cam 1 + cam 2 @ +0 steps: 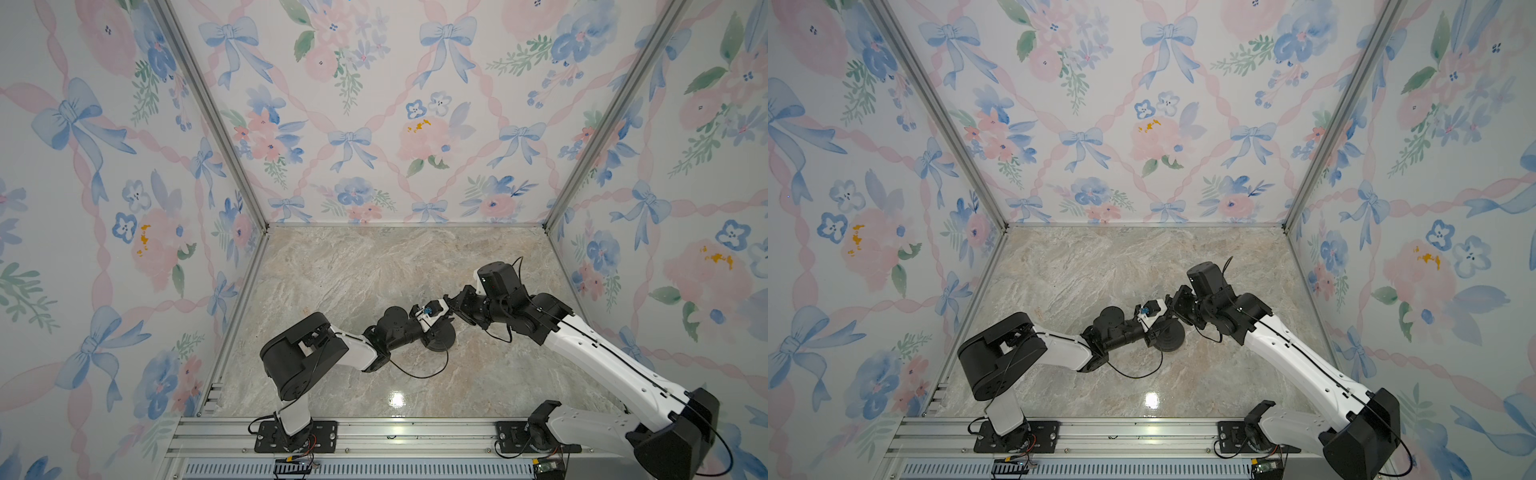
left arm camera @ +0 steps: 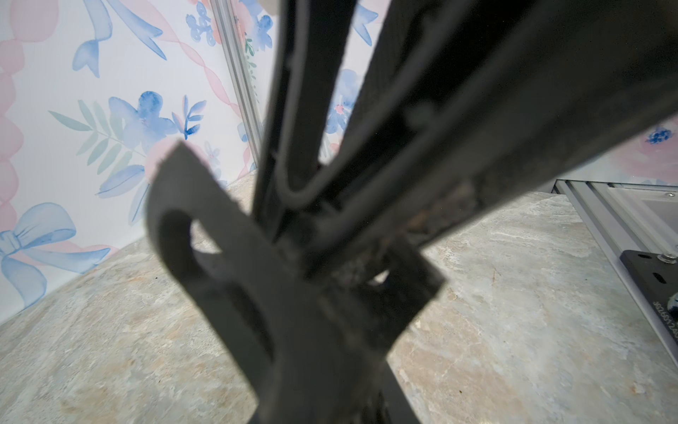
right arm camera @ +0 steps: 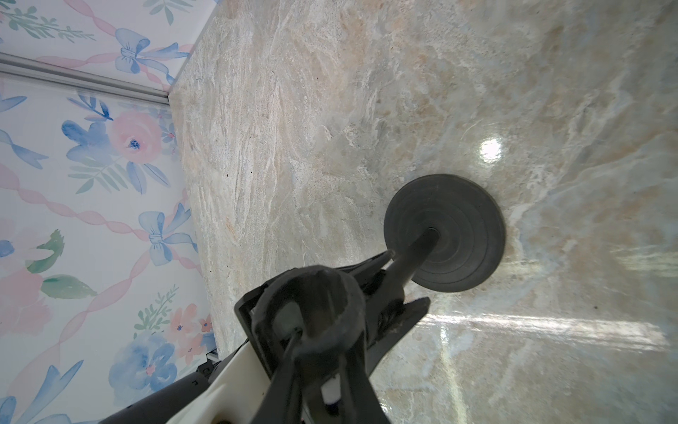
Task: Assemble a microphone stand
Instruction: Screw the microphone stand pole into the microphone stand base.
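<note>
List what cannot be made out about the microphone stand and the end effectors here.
- Disc base: partly covered by the left end effector in both top views.
- Rod: hidden there too.
- Right end effector: jaws behind the clip head, right wrist view; open or shut unclear.
- Left wrist view: close, blurred black parts; base hidden.

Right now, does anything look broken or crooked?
Nothing stands out. The round base lies flat on the marble table, and the rod meets its middle hole. Whether the rod is perfectly upright, I cannot tell.
</note>
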